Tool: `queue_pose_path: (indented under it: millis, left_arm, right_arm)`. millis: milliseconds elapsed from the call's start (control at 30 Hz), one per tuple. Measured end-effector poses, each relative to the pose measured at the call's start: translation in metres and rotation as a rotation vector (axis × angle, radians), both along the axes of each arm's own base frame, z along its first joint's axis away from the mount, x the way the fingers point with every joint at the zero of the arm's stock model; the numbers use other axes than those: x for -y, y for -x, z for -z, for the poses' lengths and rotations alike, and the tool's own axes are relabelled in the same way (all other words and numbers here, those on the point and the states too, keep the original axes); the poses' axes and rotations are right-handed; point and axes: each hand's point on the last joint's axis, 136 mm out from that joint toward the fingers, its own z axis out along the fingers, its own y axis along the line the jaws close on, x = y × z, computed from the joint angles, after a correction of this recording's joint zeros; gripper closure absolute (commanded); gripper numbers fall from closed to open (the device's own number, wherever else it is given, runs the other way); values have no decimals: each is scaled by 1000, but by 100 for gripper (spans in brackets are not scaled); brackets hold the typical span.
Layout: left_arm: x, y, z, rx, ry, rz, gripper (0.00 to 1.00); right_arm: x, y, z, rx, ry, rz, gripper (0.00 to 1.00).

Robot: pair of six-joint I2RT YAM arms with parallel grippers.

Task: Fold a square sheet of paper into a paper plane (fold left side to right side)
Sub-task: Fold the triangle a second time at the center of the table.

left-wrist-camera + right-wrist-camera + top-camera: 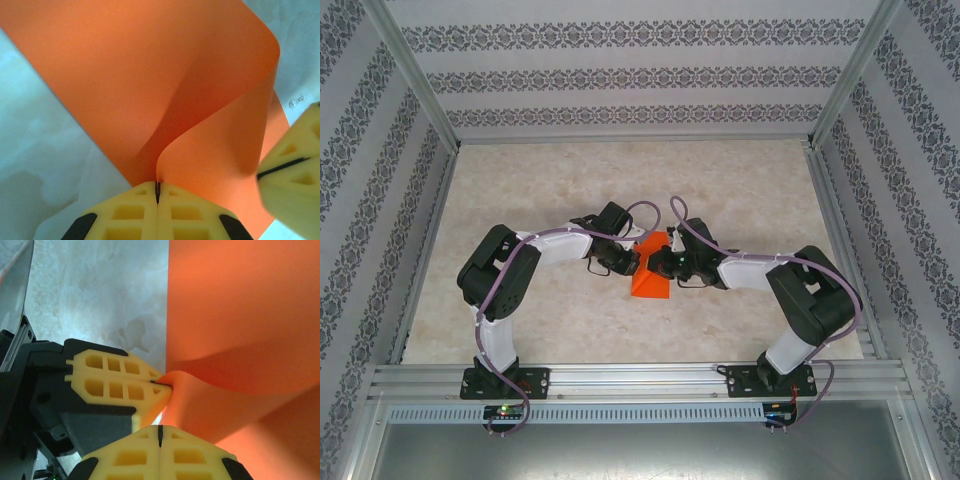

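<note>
The square sheet of paper [651,281] is bright orange and lies mid-table, with one part curled up off the surface. My left gripper [628,262] is shut on the raised edge; in the left wrist view the thin edge [159,172] runs into the slit of the closed yellow fingers [130,212]. My right gripper [656,266] stands right beside it, also shut. In the left wrist view the lifted edge ends at its finger slit [272,171]. The right wrist view has the paper [240,305] rising at my right gripper [160,432], with the left gripper [162,384] pinching a corner just ahead.
The table top [520,200] is pale marble-patterned. Aluminium rails [620,378] run along the near edge and posts stand at the sides [415,80]. Patterned walls close in the back and both sides. Both arms bend inward, tips almost touching.
</note>
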Motion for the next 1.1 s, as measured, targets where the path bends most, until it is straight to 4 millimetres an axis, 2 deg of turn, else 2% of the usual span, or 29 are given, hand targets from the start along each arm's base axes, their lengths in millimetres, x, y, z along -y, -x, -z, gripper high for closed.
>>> queue_pose_path:
  millis: [367, 767, 1100]
  left_arm:
    - [0, 0, 0, 0, 0, 1, 100]
    - [0, 1, 0, 0, 0, 2, 100]
    - [1, 0, 0, 0, -1, 2, 100]
  right_arm:
    - [-8, -9, 7, -8, 3, -7, 97]
    - [1, -2, 23, -26, 80, -21, 97]
    - [5, -1, 27, -25, 104, -22, 97]
